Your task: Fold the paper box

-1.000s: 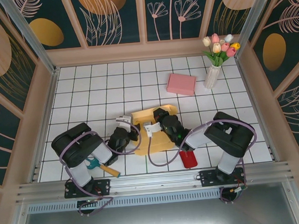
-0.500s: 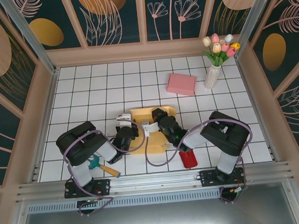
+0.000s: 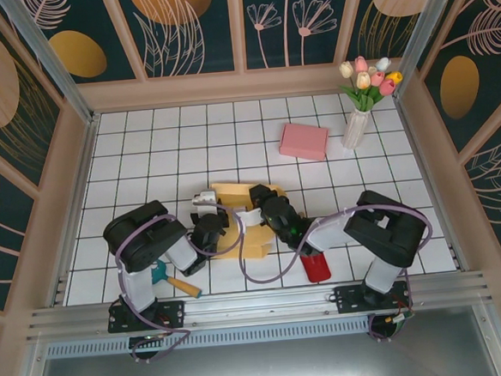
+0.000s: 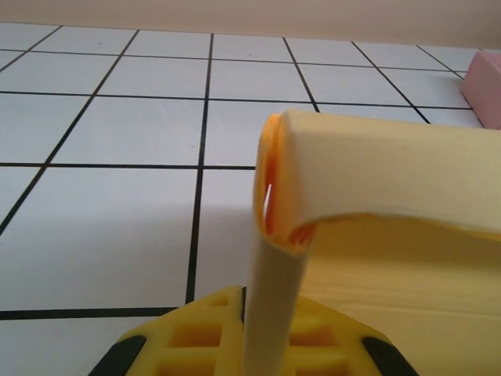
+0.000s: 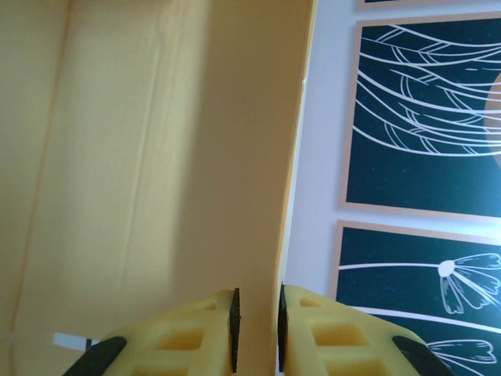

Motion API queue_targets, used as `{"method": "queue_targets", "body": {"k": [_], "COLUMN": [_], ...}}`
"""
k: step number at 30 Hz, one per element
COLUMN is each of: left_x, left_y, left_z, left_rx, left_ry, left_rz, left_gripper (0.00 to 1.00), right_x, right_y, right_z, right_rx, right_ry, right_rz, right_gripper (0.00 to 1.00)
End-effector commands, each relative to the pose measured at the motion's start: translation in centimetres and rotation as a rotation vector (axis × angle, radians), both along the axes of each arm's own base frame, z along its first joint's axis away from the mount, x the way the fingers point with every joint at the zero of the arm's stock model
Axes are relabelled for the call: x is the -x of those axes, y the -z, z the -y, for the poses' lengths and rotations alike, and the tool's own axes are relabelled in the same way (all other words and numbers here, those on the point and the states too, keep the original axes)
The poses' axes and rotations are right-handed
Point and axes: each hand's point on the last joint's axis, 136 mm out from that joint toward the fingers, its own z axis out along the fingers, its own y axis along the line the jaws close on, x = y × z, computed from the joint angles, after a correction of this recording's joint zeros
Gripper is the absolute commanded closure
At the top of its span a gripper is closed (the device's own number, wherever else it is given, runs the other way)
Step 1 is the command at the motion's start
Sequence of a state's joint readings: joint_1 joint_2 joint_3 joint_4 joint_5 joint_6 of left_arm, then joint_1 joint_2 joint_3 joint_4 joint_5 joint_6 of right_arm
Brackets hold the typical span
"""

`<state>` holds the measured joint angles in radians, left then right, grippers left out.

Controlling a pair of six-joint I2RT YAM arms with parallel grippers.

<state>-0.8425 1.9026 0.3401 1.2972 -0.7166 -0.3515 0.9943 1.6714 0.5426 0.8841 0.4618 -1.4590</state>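
The yellow paper box lies partly folded on the white tiled table, between the two arms. My left gripper is at its left edge, shut on a cream flap that rises between the yellow fingers and curls over into the panel to the right. My right gripper is at the box's upper right part. In the right wrist view its jaws stand slightly apart, with the edge of a raised box wall in the narrow gap between them.
A pink block and a white vase of tulips stand at the back right. A red object lies by the right arm, and a teal-and-wood tool by the left base. Panelled walls enclose the table.
The left jaws have shut on the flap. The right jaws, shut before, have parted a little. The box has been drawn leftward and looks narrower and more folded.
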Motion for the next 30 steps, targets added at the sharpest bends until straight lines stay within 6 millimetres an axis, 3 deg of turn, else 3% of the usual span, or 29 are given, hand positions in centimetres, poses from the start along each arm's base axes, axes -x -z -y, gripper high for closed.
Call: {"method": "queue_targets", "body": {"k": [1, 6, 9, 11, 16, 18, 19, 20, 26, 28, 30], "left_x": [0.1, 0.3, 0.4, 0.6, 1.1, 1.3, 1.5, 1.6, 2.4, 2.6, 2.8], "left_y": [1.7, 1.7, 1.7, 1.7, 1.6, 1.5, 1.5, 1.5, 0.9, 0.8, 0.8], "left_z": [-3.6, -3.6, -3.6, -3.7, -3.5, -3.6, -3.7, -3.7, -3.9, -3.8, -3.7], "left_rx": [-0.07, -0.052, -0.045, -0.033, -0.014, -0.011, -0.011, -0.008, 0.019, 0.026, 0.029], "left_ry": [-0.12, -0.115, -0.112, -0.107, -0.076, -0.075, -0.071, -0.067, -0.047, -0.045, -0.046], "left_rz": [-0.025, -0.018, -0.02, -0.023, -0.02, -0.016, -0.016, -0.014, 0.0, 0.002, 0.007], "left_gripper": [1.0, 1.0, 1.0, 1.0, 1.0, 1.0, 1.0, 1.0, 1.0, 1.0, 1.0], "right_x": [1.8, 3.3, 4.3, 4.6, 5.4, 5.6, 5.6, 5.7, 8.7, 7.7, 5.2], "right_y": [3.4, 1.5, -1.1, -3.6, -10.8, -12.6, -13.6, -13.9, -13.4, -13.4, -12.1], "right_z": [1.6, 2.3, 2.8, 3.2, 4.6, 5.2, 5.6, 5.6, 2.0, 2.0, 2.8], "right_rx": [0.097, 0.042, -0.058, -0.178, -0.684, -0.843, -0.93, -0.977, -1.092, -1.228, -1.35], "right_ry": [-0.004, -0.012, 0.0, 0.025, 0.09, 0.114, 0.133, 0.137, -0.084, -0.015, 0.206], "right_rz": [-0.133, -0.145, -0.124, -0.114, -0.222, -0.277, -0.304, -0.348, -0.925, -1.086, -1.142], "right_gripper": [0.76, 0.73, 0.72, 0.73, 0.72, 0.64, 0.25, 0.01, 0.01, 0.01, 0.01]}}
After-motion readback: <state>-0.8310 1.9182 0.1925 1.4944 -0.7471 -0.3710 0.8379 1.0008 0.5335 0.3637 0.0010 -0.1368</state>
